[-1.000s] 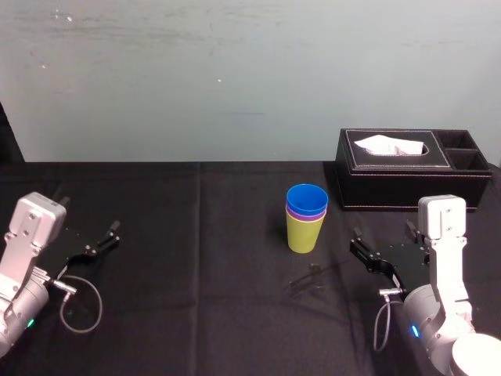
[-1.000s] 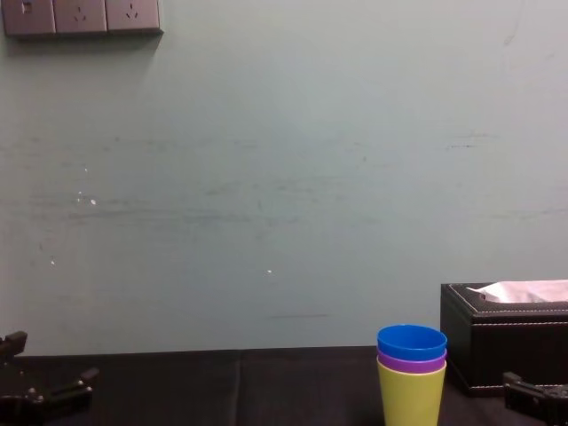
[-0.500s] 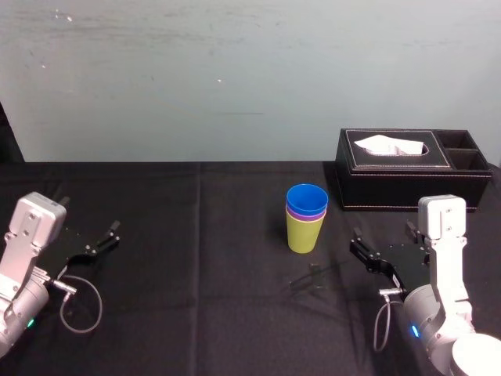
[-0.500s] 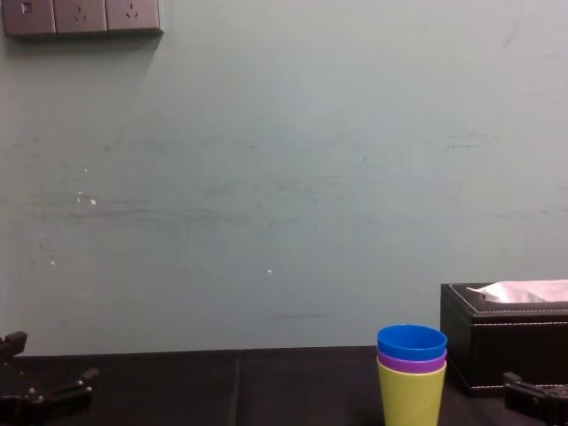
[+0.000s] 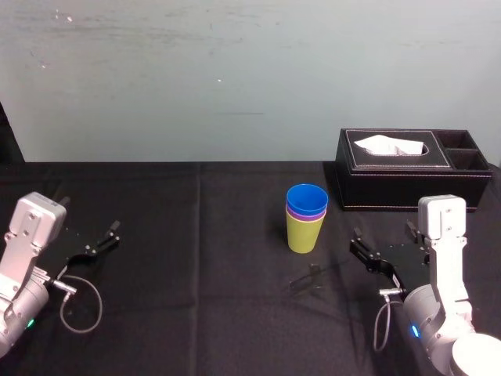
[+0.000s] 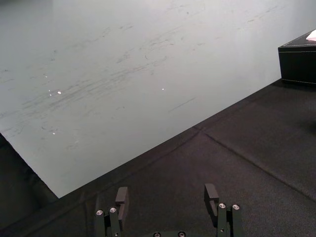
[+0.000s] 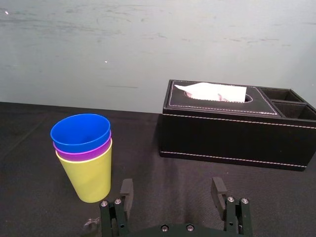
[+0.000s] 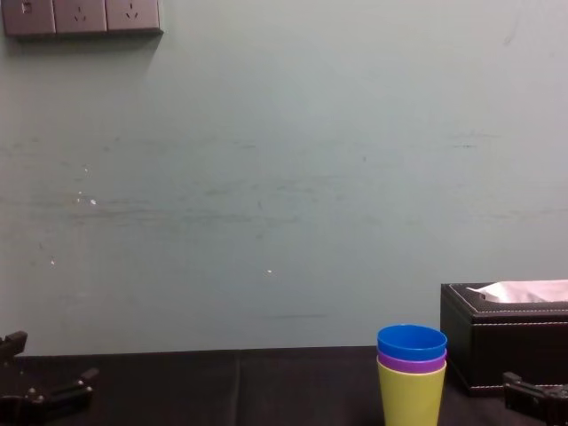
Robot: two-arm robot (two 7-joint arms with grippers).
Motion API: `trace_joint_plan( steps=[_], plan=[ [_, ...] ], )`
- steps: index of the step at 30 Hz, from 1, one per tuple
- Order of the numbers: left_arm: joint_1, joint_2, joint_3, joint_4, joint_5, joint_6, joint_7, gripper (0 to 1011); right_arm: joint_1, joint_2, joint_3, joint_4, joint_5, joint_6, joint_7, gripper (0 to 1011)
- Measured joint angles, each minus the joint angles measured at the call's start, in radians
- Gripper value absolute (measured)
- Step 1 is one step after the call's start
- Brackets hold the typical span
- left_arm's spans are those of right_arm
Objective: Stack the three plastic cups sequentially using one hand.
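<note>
The black table [image 5: 196,266] is wide; the right gripper [image 5: 381,235] sits low on the right side, pointing forward, jaws wide apart and holding nothing; the left gripper [image 5: 88,215] sits far off on the left, jaws apart too; the black tissue box [image 5: 391,188] stands at the back right with white tissue poking out; just left of the box, in front of the right gripper, the three plastic cups [image 7: 85,157] stand upright in one stack: yellow-green cup [image 5: 304,233] at the bottom, purple cup [image 5: 305,215] inside it, blue cup [image 5: 307,198] on top.
</note>
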Motion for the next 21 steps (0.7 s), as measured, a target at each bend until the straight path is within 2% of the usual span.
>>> trace_joint_plan(
  steps=[21],
  plan=[
    [0.0, 0.0, 0.0, 0.0, 0.0, 0.0, 0.0, 1000, 0.0, 0.0, 0.0, 0.0, 0.0, 0.0, 0.0, 1003]
  ],
)
